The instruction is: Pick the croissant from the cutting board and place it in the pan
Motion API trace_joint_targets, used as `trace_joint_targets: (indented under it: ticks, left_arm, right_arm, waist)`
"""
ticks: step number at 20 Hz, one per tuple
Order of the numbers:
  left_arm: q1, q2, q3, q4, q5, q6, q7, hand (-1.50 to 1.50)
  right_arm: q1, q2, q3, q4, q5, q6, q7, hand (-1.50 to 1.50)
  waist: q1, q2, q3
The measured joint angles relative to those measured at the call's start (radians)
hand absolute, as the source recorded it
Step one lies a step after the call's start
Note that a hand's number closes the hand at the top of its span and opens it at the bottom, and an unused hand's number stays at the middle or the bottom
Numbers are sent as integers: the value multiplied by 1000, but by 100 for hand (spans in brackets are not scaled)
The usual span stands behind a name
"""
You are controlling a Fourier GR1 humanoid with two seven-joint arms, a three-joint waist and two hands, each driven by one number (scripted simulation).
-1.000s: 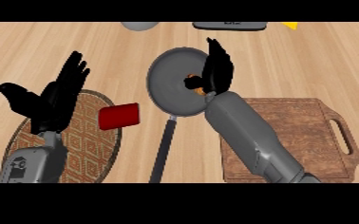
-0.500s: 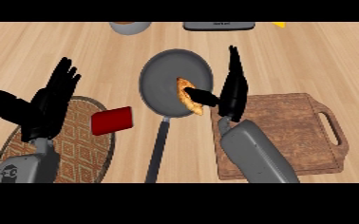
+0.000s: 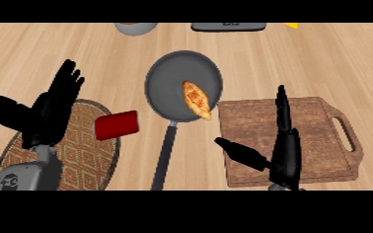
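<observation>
Already the croissant (image 3: 197, 99) lies in the pan (image 3: 162, 86); it looks light and flaky, so you'd cradle its middle. Both hands, right hand (image 3: 285, 150) and left hand (image 3: 51, 113), are released.

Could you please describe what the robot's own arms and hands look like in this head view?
Each robot hand is matte black with slender fingers and a thumb: the left robot hand and the right robot hand. The left forearm is a smooth grey cylinder bearing a small dark round marking. No cables or sleeves are visible.
</observation>
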Motion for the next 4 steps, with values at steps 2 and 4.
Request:
trace_joint_targets:
  ticks: [2,4]
  left_arm:
    - [8,-7,-6,-10,-7,1,-1,0]
    - [-11,-5,4,27,-9,-7,-23,0]
  right_arm:
    - [64,-21,-1,-61,1,11,-21,-150]
    - [116,-23,3,-92,8,14,-49,-150]
  waist:
    - [4,1,0]
    - [7,2,0]
